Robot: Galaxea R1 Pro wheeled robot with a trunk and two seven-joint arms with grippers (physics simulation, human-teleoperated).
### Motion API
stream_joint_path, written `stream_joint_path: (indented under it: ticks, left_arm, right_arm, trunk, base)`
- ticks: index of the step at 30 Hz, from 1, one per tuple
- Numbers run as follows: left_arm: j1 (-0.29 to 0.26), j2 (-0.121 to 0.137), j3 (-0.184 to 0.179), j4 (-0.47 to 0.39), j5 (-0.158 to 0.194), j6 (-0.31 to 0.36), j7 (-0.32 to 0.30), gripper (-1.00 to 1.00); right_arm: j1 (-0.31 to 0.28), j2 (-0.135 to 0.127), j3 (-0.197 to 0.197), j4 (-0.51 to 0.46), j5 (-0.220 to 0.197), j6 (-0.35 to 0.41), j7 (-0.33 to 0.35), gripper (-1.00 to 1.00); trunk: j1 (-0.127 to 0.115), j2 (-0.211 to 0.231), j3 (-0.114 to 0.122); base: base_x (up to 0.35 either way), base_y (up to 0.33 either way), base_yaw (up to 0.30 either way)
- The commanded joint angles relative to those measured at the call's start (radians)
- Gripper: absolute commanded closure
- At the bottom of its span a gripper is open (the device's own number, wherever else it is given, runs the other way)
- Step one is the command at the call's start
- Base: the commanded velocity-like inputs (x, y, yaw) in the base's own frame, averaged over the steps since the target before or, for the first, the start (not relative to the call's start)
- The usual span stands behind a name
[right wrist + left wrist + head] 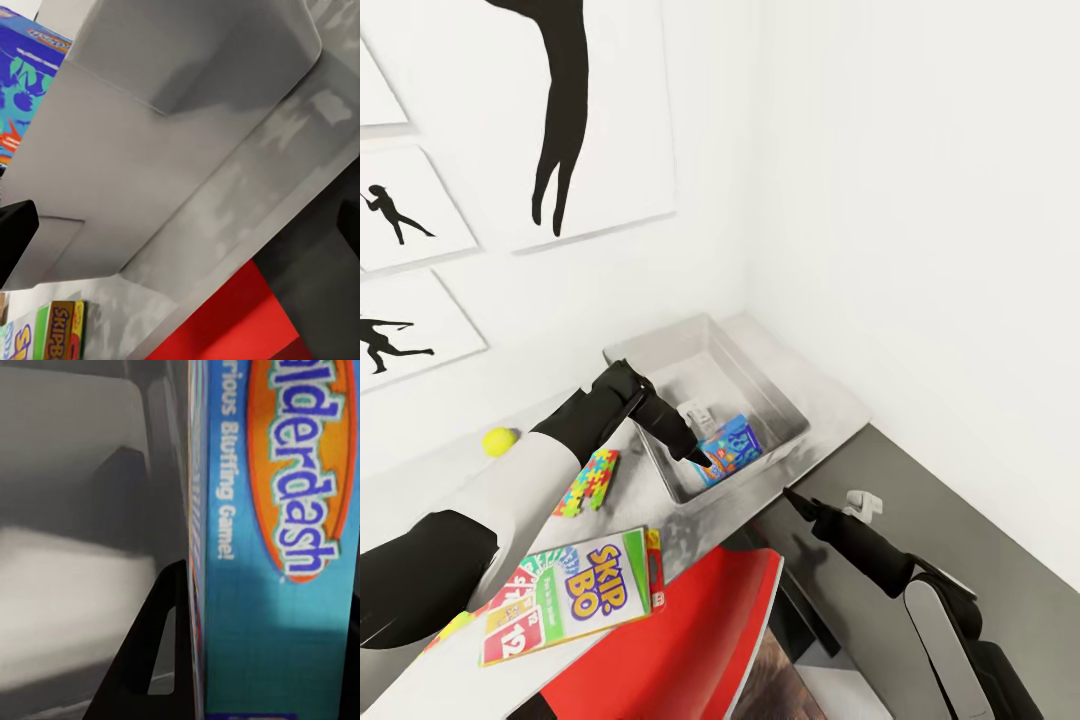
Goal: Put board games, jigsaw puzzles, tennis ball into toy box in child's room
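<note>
The light-grey toy box (660, 355) stands in the table's far corner. My left gripper (700, 455) reaches down into it, shut on the blue board game (732, 445), which is on edge inside the box. In the left wrist view, that "Balderdash" game (277, 547) sits between the dark fingers (150, 652). My right gripper (792, 497) hovers open by the toy box's front right corner (150, 150). A Skip-Bo board game (570, 595) lies flat on the white table (650, 505). A jigsaw puzzle (588, 482) and the tennis ball (499, 441) lie left of the toy box.
A red chair (690, 640) is pushed in under the table's front edge. The lower dark-grey cabinet top (940, 500) runs along the right wall. Black silhouette pictures (560, 110) hang on the wall behind the table. White walls close the corner.
</note>
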Motion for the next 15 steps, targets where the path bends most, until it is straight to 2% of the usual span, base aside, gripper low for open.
stream_joint_path:
  ticks: [1, 3, 4, 15]
  left_arm:
    - [-0.001, 0.000, 0.001, -0.001, -0.007, 0.010, -0.007, 1.00]
    - [-0.001, -0.001, 0.001, -0.001, -0.007, 0.011, -0.007, 1.00]
    - [-0.001, -0.001, 0.001, -0.001, -0.007, 0.011, -0.006, -1.00]
    - [-0.001, -0.001, 0.001, -0.001, -0.008, 0.015, 0.003, -1.00]
  right_arm:
    - [0.000, 0.000, -0.001, 0.000, -0.006, 0.006, 0.002, -1.00]
    - [0.000, -0.001, -0.001, 0.000, -0.006, 0.006, 0.004, -1.00]
    - [0.000, -0.001, -0.001, 0.000, -0.006, 0.006, 0.004, -1.00]
    - [0.000, -0.002, -0.001, 0.000, -0.006, 0.006, 0.006, -1.00]
  trunk:
    - [0.000, -0.001, -0.001]
    - [0.000, -0.001, -0.001]
    - [0.000, -0.001, -0.001]
    - [0.000, -0.001, -0.001]
  base:
    - [0.000, 0.000, 0.000]
    - [0.000, 0.000, 0.000]
    - [0.000, 0.000, 0.000]
    - [0.000, 0.000, 0.000]
